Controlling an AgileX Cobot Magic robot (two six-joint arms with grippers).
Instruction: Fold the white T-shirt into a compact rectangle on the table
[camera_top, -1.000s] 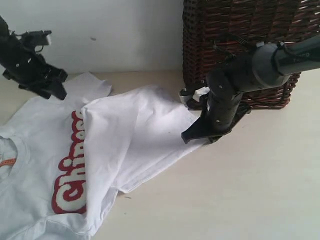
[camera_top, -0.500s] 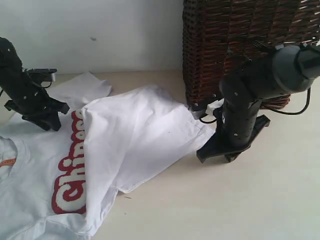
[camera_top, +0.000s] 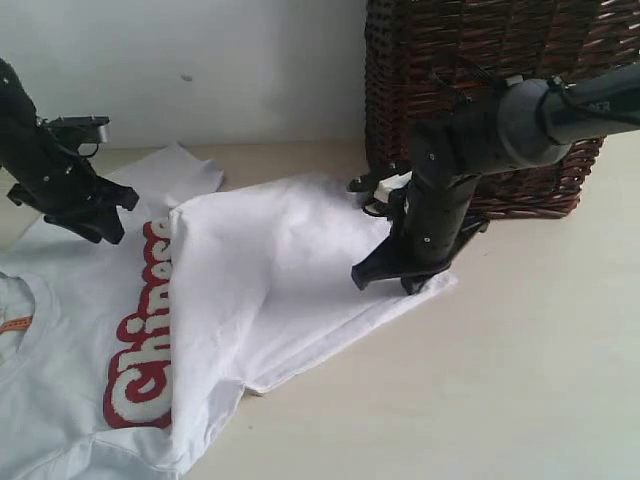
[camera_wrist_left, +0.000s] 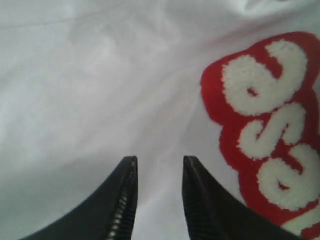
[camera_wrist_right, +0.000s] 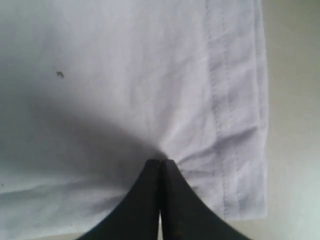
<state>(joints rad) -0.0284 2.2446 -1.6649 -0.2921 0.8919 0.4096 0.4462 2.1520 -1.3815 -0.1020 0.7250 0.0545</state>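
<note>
Back from the counter (camera_top: 520, 380), the right gripper (camera_top: 385, 278), fingers pressed together, pinches the white T-shirt (camera_top: 280, 270) by its hem, centre-right; the left gripper (camera_top: 100, 228) hovers upper-left, fingers slightly spread. First fold unfinished.

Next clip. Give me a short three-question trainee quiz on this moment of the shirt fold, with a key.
1. True or false: the right gripper is shut, tips on the white T-shirt.
2. What stands behind the right arm? A wicker basket; B cardboard box; C bucket.
3. Fill in: the left gripper is open above the shirt beside ___ lettering.
Key: 1 true; 2 A; 3 red.
</note>
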